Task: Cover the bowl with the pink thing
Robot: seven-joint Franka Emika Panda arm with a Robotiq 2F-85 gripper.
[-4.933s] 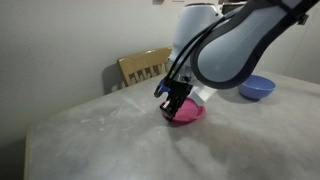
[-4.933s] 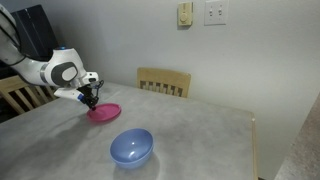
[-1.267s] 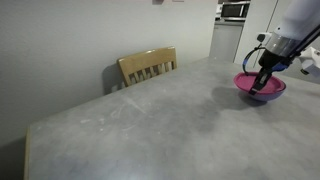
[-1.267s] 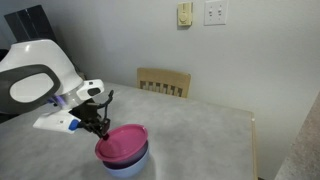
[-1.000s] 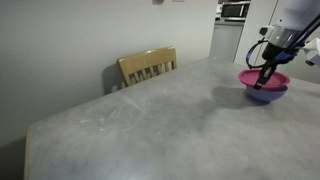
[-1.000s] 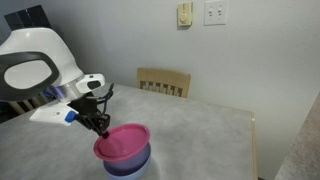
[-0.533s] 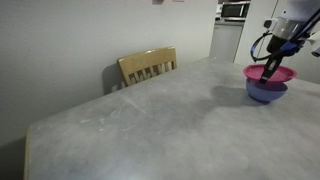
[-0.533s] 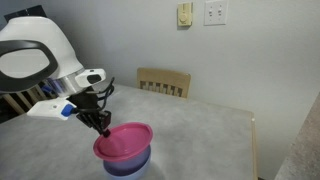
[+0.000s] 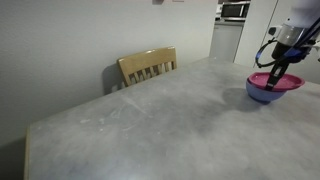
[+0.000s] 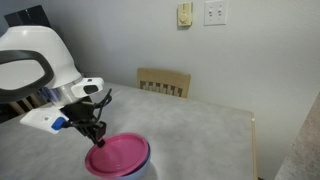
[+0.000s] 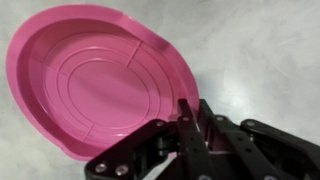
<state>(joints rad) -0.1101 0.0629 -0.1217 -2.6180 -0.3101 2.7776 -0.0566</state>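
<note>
The pink plate (image 10: 118,156) lies flat on top of the periwinkle-blue bowl (image 9: 264,94) and covers it; in an exterior view only a sliver of the bowl shows under the plate (image 9: 275,81). My gripper (image 10: 96,135) is shut on the plate's rim at its edge. In the wrist view the plate (image 11: 90,80) fills the upper left, and the black fingers (image 11: 185,112) pinch its rim. The bowl is hidden under the plate in the wrist view.
The grey stone-look table (image 9: 140,130) carries both things. A wooden chair (image 9: 147,66) stands at the table's far side, also seen in the other exterior view (image 10: 164,81). The table edge is well away from the bowl (image 10: 240,150).
The gripper has carried the plate from the table up onto the bowl's rim. Earlier it took the plate across the table.
</note>
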